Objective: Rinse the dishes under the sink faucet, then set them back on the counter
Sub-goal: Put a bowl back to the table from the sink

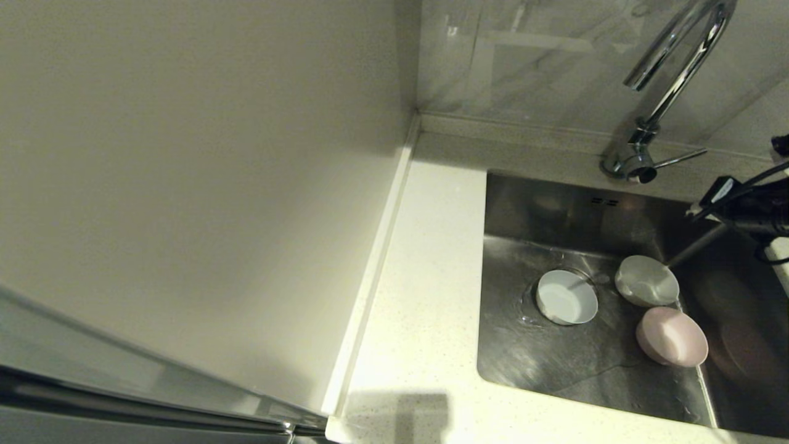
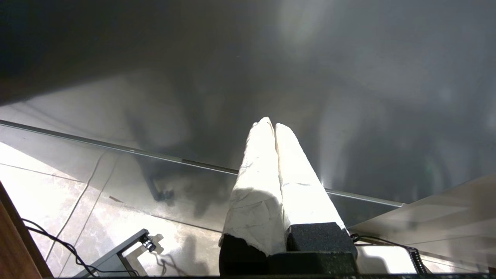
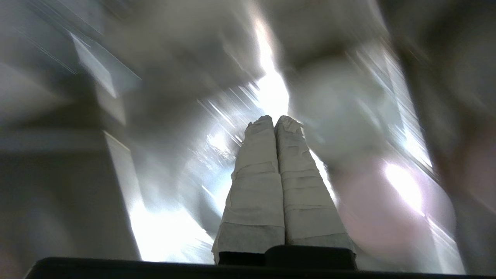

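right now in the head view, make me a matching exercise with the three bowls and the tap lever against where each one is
Things:
1. pale blue bowl
2. white bowl
3. pink bowl
4. faucet lever

Places:
A. on the sink floor, nearest the front edge of the sink
B. on the counter behind the sink, sticking out sideways
C. sitting over the drain
D. in the sink between the blue bowl and the right arm

Pairs: 1-C, 2-D, 3-A, 4-B
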